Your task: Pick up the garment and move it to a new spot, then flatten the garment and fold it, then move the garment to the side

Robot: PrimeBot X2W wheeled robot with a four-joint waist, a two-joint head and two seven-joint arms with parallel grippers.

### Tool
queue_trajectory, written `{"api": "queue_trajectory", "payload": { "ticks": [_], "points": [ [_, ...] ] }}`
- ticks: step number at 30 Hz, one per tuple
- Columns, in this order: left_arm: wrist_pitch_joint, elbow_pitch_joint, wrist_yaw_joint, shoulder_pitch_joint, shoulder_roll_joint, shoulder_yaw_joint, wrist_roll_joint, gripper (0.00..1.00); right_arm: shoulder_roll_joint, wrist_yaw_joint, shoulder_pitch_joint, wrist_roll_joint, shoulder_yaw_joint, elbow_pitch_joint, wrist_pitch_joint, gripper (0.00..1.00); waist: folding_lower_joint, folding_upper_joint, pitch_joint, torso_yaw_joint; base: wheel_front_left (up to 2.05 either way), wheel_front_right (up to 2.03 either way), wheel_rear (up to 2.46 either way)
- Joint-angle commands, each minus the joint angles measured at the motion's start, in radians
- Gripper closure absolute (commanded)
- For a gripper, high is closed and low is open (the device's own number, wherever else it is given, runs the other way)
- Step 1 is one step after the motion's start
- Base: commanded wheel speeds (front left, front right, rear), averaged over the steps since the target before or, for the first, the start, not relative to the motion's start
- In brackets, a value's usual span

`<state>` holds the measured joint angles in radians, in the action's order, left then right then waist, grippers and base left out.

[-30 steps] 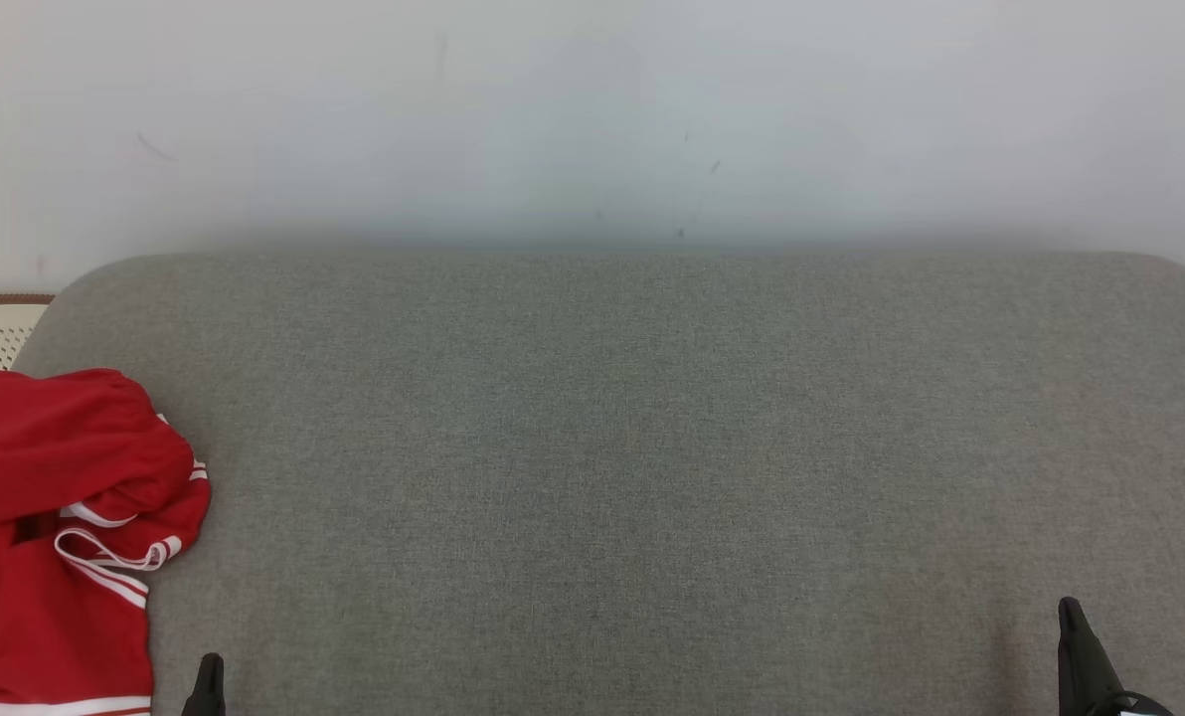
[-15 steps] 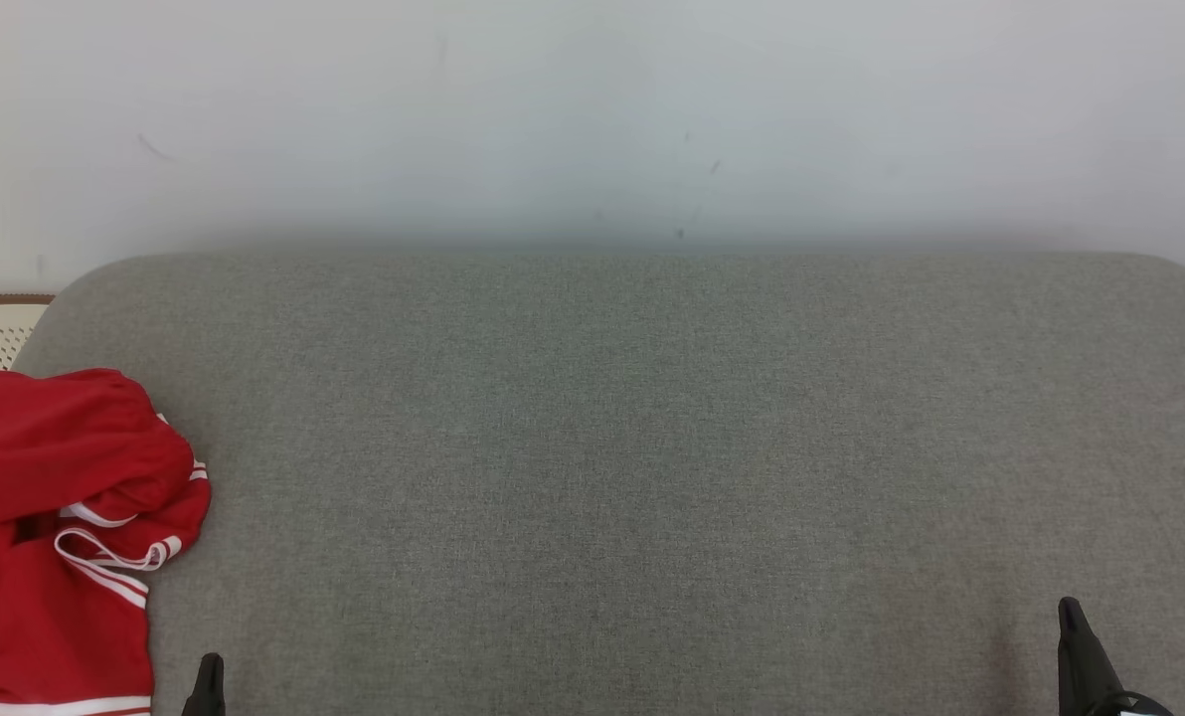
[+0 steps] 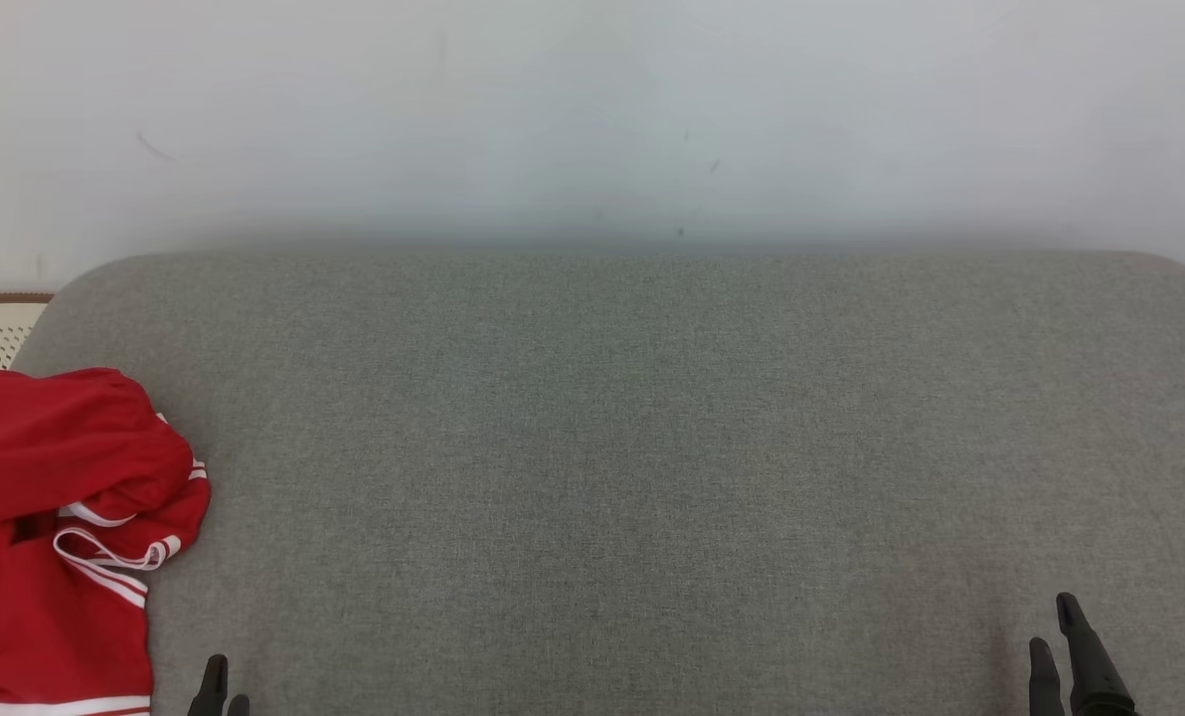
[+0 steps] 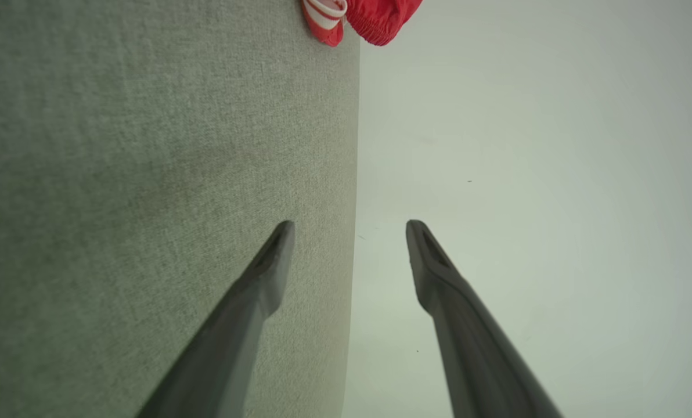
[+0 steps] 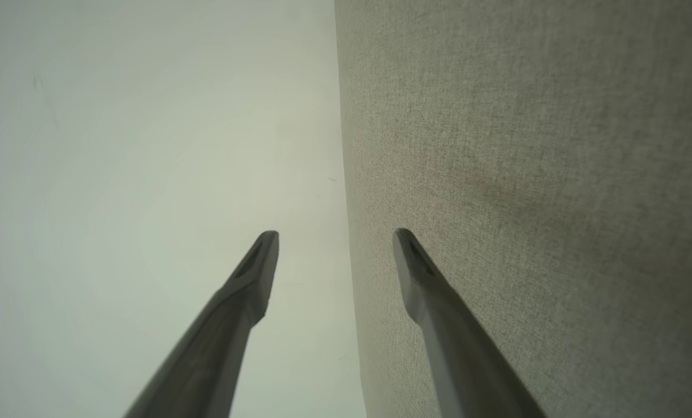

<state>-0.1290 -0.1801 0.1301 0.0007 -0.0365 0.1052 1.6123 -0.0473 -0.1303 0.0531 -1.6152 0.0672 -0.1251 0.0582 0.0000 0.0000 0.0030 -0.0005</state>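
At far left, the garment [image 3: 46, 467] (red, white-striped) lies crumpled.

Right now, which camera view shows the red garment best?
The head view: the red garment lies crumpled at the left end of the grey cushion, partly cropped. The left wrist view catches just a red-and-white corner at its top edge.

The head camera is looking forward and down from above a grey cushion [image 3: 652, 447], taking in the pale surface [image 3: 592, 99] beyond it. The left wrist camera is looking close along the left pincer [image 4: 349, 222], the cushion's edge running ahead between its tips; the red garment [image 4: 369, 17], far ahead of them, is also showing in the head view. The right wrist camera is looking along the right pincer [image 5: 335, 232] at the same cushion edge.
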Motion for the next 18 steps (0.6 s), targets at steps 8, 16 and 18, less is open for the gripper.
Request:
{"api": "queue_trajectory", "payload": {
  "ticks": [8, 16, 18],
  "points": [
    [0.050, 0.005, 0.000, -0.042, -0.015, -0.011, -0.125, 0.00, -0.039, 0.000, -0.057, 0.088, -0.052, -0.002, -0.047, 0.00, 0.0001, 0.0000, 0.003, -0.002, 0.00, 0.00, 0.00],
    [0.090, -0.002, 0.000, -0.063, -0.013, -0.011, -0.285, 0.00, -0.051, 0.000, -0.086, 0.212, -0.074, -0.018, -0.078, 0.00, 0.0001, 0.0000, 0.005, -0.003, 0.00, 0.00, 0.00],
    [0.099, -0.003, 0.000, -0.067, -0.013, -0.012, -0.330, 0.00, -0.054, 0.000, -0.092, 0.247, -0.081, -0.023, -0.086, 0.00, 0.0001, 0.0000, 0.006, -0.003, 0.00, 0.00, 0.00]
  ]
}}
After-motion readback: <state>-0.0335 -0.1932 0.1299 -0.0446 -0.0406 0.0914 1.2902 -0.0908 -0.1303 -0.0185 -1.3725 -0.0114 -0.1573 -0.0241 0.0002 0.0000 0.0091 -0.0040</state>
